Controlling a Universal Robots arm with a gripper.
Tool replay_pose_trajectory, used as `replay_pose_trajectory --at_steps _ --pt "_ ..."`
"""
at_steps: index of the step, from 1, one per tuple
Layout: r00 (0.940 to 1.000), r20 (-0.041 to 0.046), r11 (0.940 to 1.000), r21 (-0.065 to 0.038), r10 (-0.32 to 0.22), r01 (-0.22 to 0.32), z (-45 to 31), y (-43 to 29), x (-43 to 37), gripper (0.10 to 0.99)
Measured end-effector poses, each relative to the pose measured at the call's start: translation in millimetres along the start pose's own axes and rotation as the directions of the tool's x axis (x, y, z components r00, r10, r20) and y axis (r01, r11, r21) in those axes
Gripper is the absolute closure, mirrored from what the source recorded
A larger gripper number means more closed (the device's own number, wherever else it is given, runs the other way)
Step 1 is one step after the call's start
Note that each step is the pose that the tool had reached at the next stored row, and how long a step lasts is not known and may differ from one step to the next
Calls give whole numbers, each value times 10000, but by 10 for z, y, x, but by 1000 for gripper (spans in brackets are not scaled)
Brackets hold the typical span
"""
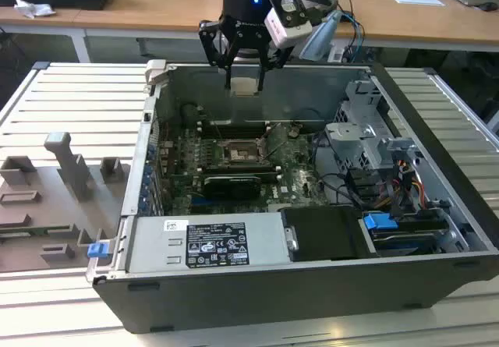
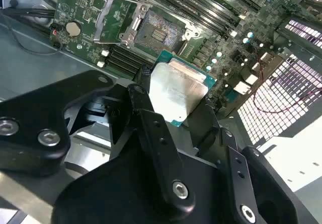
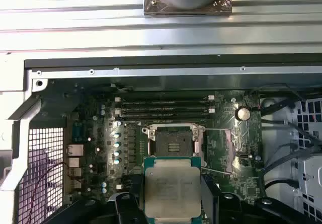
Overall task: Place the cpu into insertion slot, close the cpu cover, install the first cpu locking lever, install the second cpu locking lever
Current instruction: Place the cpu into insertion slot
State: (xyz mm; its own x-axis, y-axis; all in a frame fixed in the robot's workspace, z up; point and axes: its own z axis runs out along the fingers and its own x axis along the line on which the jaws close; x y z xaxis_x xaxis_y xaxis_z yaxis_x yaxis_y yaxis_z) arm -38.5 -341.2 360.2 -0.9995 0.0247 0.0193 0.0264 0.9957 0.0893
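A slatted metal table (image 1: 70,105) carries an open computer case (image 1: 257,300) lying on its side, its interior turned up to the exterior view. Along the case's near wall sits a grey labelled power-supply box (image 1: 207,242). Behind it, the green motherboard (image 1: 296,168) covers the case floor.

Over the far wall of the case hangs the arm's black gripper (image 1: 244,76), its fingers (image 2: 146,108) closed on two opposite edges of the cpu (image 2: 176,90). The chip is held flat with its pale metal top facing both wrist cameras. In the exterior view it sits level with the case rim, well above the board and touching nothing but the fingers.

On the board below, the cpu cover (image 3: 223,151) is swung open. The silvery frame stands to one side of the socket, between it and a round coin cell (image 3: 243,114). The insertion slot (image 3: 173,144) lies bare, its dark square contact field exposed inside the metal surround, with long black memory slots (image 3: 163,108) running just beside it. In the first wrist view the chip's edges run parallel to those of the slot
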Motion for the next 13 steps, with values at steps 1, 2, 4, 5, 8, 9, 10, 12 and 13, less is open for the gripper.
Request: replay_pose_trajectory --at_steps 1,2,4,5,8,9,10,12,13 --pt "10000 0 10000 0 1 -1 0 0 0 549" --pt "10000 1 10000 0 0 0 0 0 0 549" --pt "10000 4 10000 -1 41 -41 0 0 0 549" --pt "9999 9 9999 -2 103 -103 0 0 0 549" --pt "9998 16 9998 -4 180 -180 0 0 0 549" --pt "9998 20 9998 -4 215 -215 0 0 0 549" --pt "9996 26 9996 -5 292 -292 0 0 0 549" --pt "9988 42 9989 -10 478 -478 0 0 0 549" --pt "9985 48 9986 -11 538 -538 1 0 0 549"
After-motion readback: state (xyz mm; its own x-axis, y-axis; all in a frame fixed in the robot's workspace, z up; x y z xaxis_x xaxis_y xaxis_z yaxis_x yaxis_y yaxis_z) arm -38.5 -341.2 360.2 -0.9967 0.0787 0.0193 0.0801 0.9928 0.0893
